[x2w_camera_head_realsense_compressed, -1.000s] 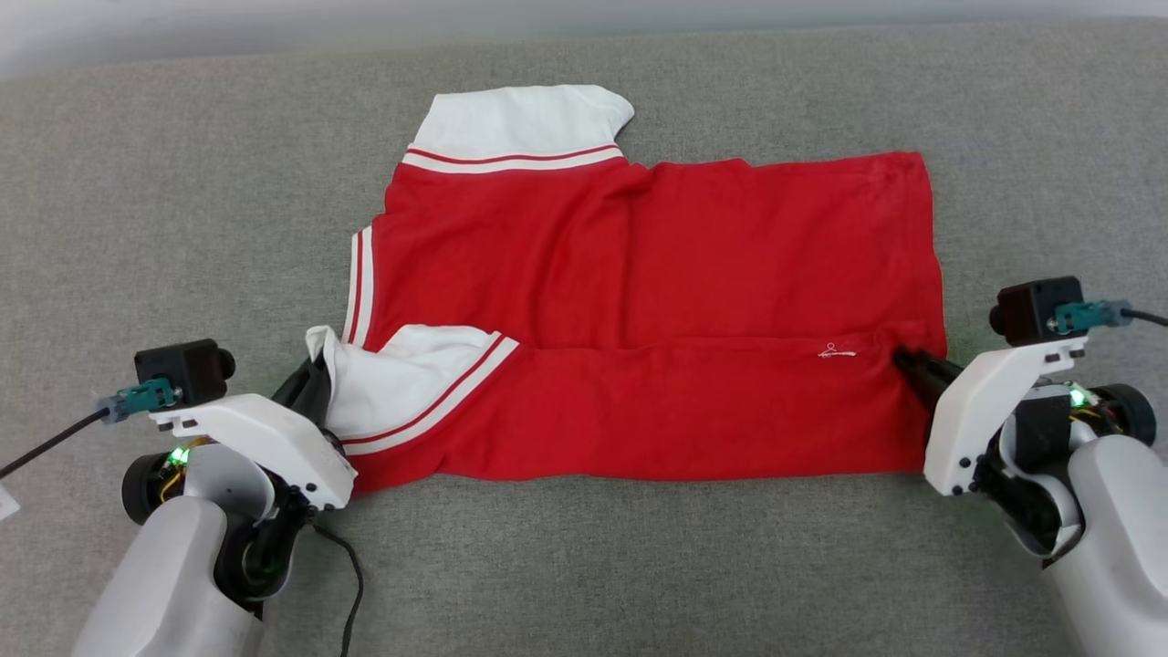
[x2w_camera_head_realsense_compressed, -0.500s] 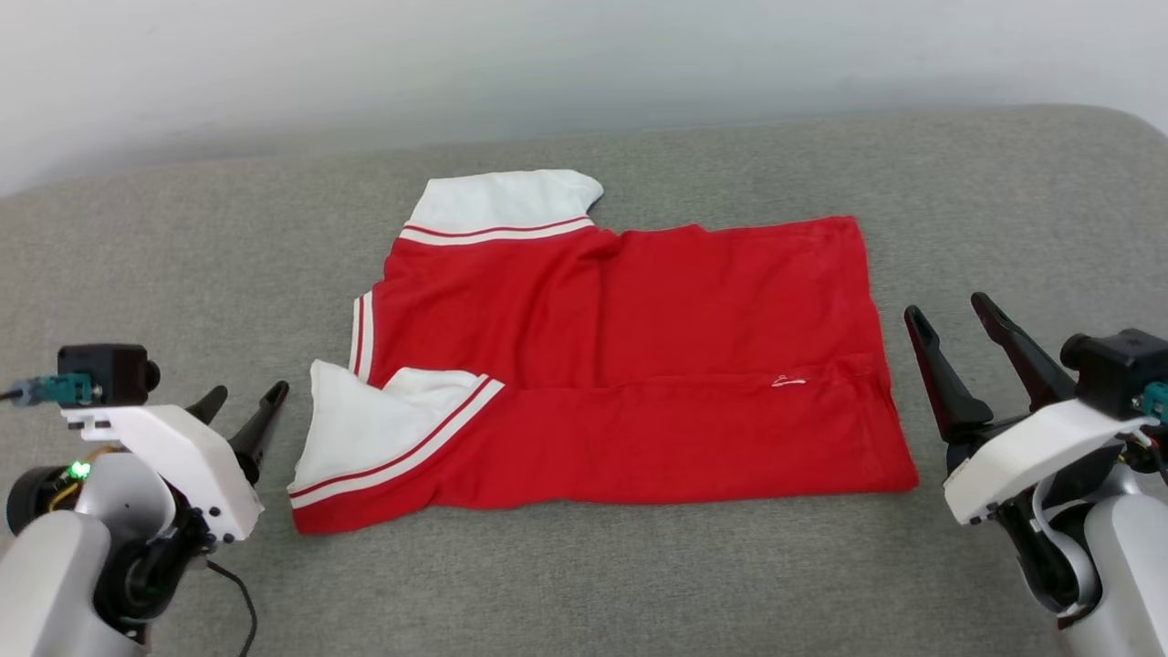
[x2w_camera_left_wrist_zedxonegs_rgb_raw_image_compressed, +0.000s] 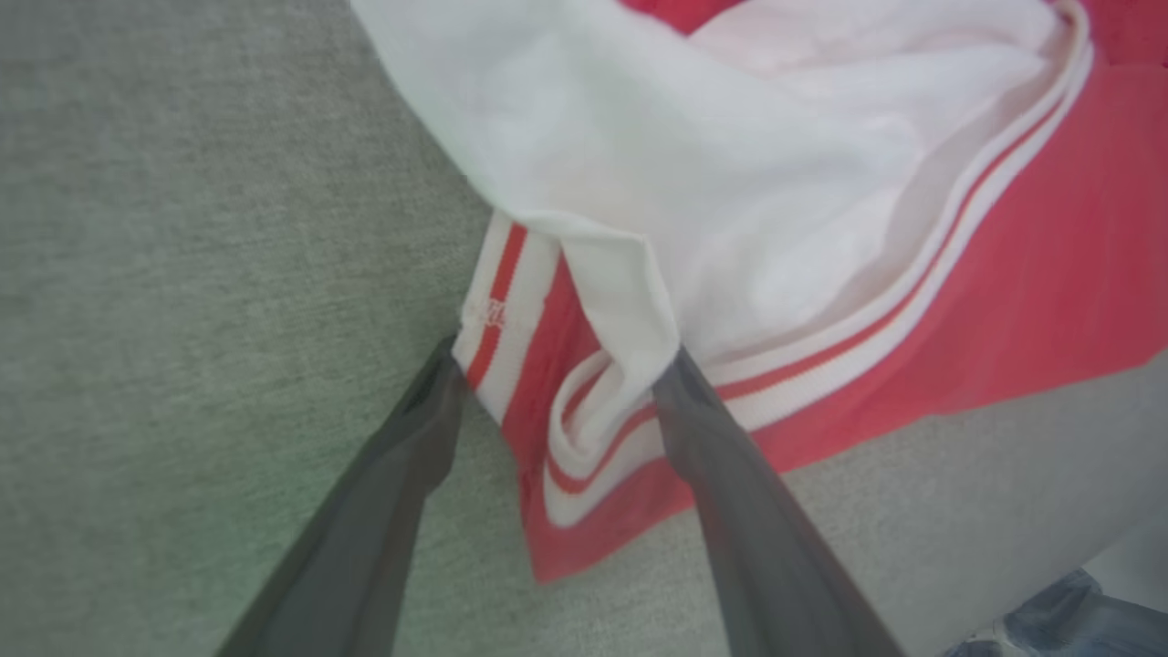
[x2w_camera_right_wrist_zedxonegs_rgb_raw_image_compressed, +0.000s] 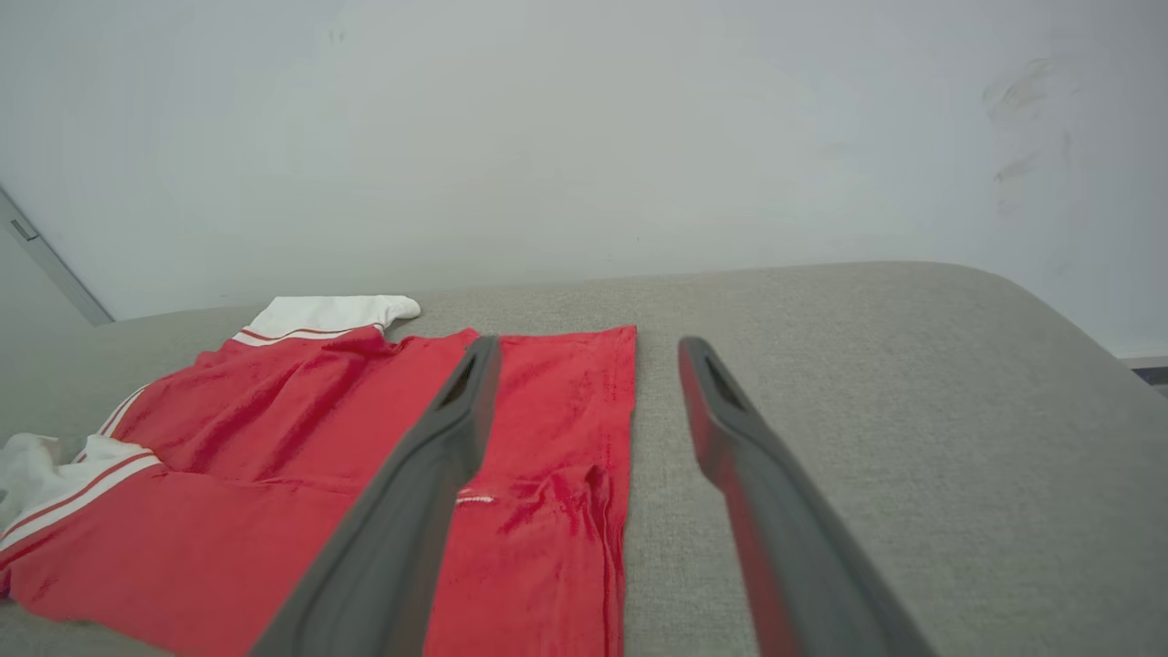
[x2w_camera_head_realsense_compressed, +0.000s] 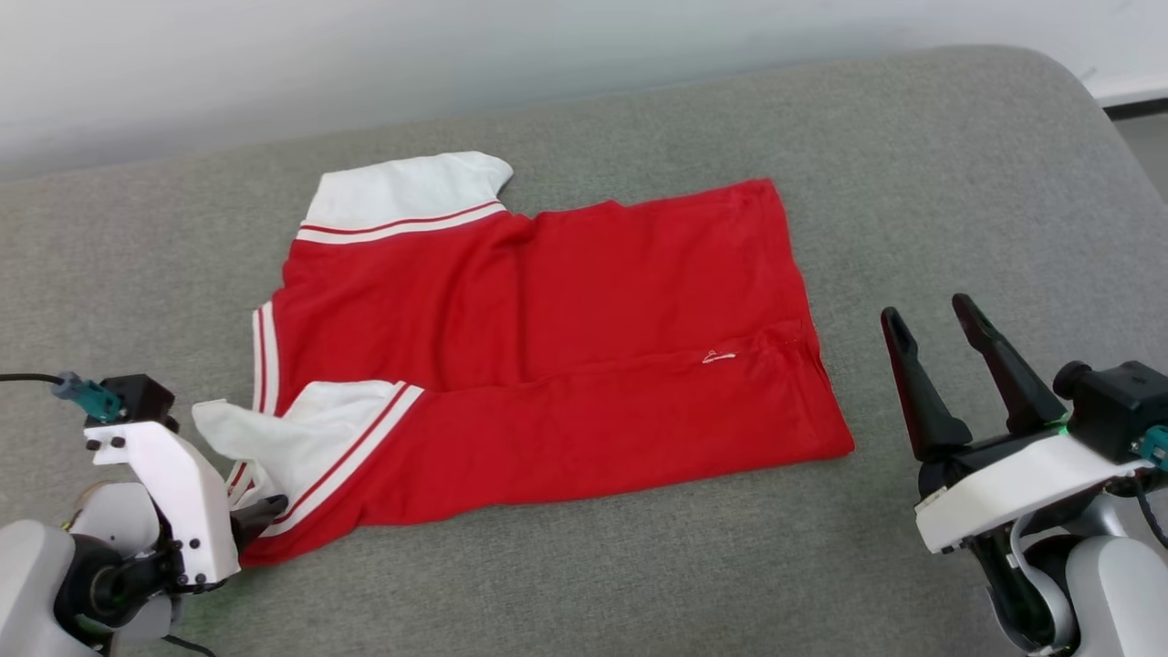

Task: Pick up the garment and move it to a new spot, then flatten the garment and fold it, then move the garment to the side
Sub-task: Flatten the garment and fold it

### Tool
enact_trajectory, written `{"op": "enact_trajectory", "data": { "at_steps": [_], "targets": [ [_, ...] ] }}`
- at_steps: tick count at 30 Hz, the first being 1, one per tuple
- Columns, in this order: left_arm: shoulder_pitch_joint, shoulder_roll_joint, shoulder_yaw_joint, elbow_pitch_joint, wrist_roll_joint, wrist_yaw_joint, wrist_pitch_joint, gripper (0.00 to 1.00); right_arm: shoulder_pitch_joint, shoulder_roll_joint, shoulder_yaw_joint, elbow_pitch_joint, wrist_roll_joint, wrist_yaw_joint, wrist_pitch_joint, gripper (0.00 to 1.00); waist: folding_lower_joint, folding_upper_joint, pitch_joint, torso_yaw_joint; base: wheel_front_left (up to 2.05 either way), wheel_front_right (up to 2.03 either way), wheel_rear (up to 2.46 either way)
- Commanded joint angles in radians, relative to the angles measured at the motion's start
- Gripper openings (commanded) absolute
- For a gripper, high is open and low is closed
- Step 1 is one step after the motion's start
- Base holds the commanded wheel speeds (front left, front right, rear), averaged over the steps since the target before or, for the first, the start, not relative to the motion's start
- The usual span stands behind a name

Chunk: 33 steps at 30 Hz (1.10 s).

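Observation:
The red garment (x2w_camera_head_realsense_compressed: 547, 347) lies on the grey cushion, its near half folded over along a lengthwise crease. One white sleeve (x2w_camera_head_realsense_compressed: 401, 187) points away; the other sleeve (x2w_camera_head_realsense_compressed: 301, 433) lies crumpled at the near left corner. My left gripper (x2w_camera_left_wrist_zedxonegs_rgb_raw_image_compressed: 558, 365) is open, and its fingers straddle the striped trim and the white sleeve fold (x2w_camera_left_wrist_zedxonegs_rgb_raw_image_compressed: 630, 301) at that corner. In the head view a dark fingertip (x2w_camera_head_realsense_compressed: 263, 509) of it pokes against the hem. My right gripper (x2w_camera_head_realsense_compressed: 926, 310) stands open and empty, raised to the right of the garment's right edge. The right wrist view shows the same gripper (x2w_camera_right_wrist_zedxonegs_rgb_raw_image_compressed: 591, 345) above that edge.
The grey cushioned surface (x2w_camera_head_realsense_compressed: 584, 593) runs wide, with a rounded far right corner (x2w_camera_head_realsense_compressed: 1086, 91) and a pale wall (x2w_camera_head_realsense_compressed: 365, 55) behind it. A cable (x2w_camera_head_realsense_compressed: 27, 377) trails from my left wrist. A bit of blue fabric (x2w_camera_left_wrist_zedxonegs_rgb_raw_image_compressed: 1077, 620) shows beyond the near edge.
Both grippers opened and let the garment go. The right one drew back to the right. The left one pulled away, then returned to the near left sleeve corner. The head camera shifted.

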State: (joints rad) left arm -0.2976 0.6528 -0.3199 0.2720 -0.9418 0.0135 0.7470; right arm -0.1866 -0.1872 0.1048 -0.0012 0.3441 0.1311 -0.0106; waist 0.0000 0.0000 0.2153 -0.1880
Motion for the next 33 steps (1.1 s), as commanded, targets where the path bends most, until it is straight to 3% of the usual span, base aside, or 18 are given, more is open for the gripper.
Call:
{"op": "enact_trajectory", "data": {
  "at_steps": [1,3,6,11,19,22,31,32,33],
  "targets": [
    [0.02,-0.026,-0.024,0.026,-0.009,0.002,0.018,0.75,0.009,0.004,-0.007,-0.008,0.008,-0.001,0.003,1.0,0.0,0.0,0.016,-0.016,0.0,0.0,0.0],
    [0.027,-0.048,-0.032,0.037,-0.023,-0.007,0.024,0.0,0.015,0.002,-0.023,-0.017,0.014,-0.001,0.015,1.0,0.0,0.0,0.021,-0.021,0.0,0.0,0.0],
    [0.03,-0.065,-0.037,0.038,-0.023,-0.016,0.007,0.0,0.028,-0.01,-0.054,-0.025,0.025,-0.001,0.049,1.0,0.0,0.0,0.023,-0.019,0.0,0.0,0.0],
    [0.018,-0.048,-0.004,0.005,0.002,-0.017,-0.075,0.0,0.01,-0.038,-0.101,-0.023,0.075,-0.001,0.174,1.0,0.0,0.0,0.022,0.002,0.0,0.0,0.0],
    [0.0,-0.028,0.03,-0.138,0.048,0.006,-0.173,0.0,-0.07,-0.083,-0.13,0.091,0.154,-0.001,0.669,1.0,0.0,0.0,0.038,0.074,0.0,0.0,0.0],
    [-0.016,-0.042,0.013,-0.18,0.062,0.006,-0.177,0.0,-0.108,-0.07,-0.127,0.132,0.156,-0.001,0.787,1.0,0.0,0.0,0.056,0.113,0.0,0.0,0.0],
    [-0.074,-0.084,-0.031,-0.186,0.084,-0.011,-0.187,0.0,-0.194,-0.017,-0.094,0.331,0.134,-0.001,0.909,1.0,0.0,0.0,0.097,0.173,0.0,0.0,0.0],
    [-0.078,-0.087,-0.034,-0.182,0.085,-0.012,-0.189,0.0,-0.193,-0.01,-0.086,0.355,0.138,-0.001,0.917,0.88,0.0,0.0,0.098,0.175,0.0,0.0,0.0],
    [-0.08,-0.089,-0.036,-0.178,0.086,-0.014,-0.191,0.0,-0.192,-0.005,-0.075,0.37,0.145,-0.001,0.922,0.45,0.0,0.0,0.097,0.177,0.0,0.0,0.0]
  ]
}}
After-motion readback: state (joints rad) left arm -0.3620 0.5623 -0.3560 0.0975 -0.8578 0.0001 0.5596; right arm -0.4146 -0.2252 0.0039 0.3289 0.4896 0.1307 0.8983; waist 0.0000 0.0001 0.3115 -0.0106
